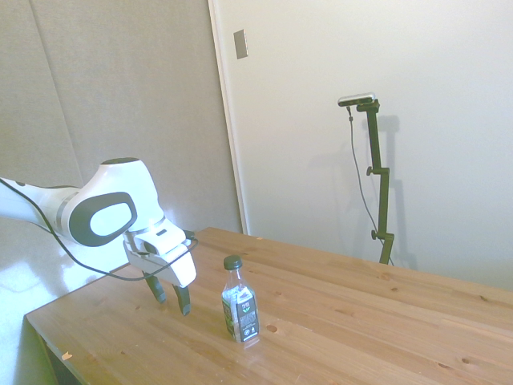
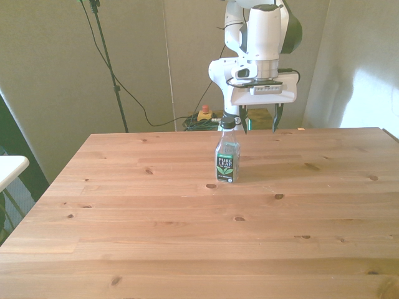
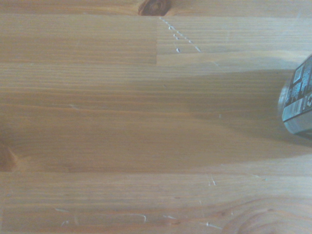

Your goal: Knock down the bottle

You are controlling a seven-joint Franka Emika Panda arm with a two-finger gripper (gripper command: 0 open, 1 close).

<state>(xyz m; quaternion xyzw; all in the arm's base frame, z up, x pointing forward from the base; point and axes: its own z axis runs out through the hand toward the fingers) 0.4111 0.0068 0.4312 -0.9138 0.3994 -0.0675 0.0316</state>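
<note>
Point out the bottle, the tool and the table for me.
bottle (image 2: 227, 167): front view, on its label.
tool (image 2: 259, 119): front view, midway between its open fingertips.
table (image 2: 187, 249): front view, on bare wood.

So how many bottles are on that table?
1. The bottle stands upright on the wooden table, toward its far side in the front view, just ahead of the robot's open fingers. No others show in any view.
</note>
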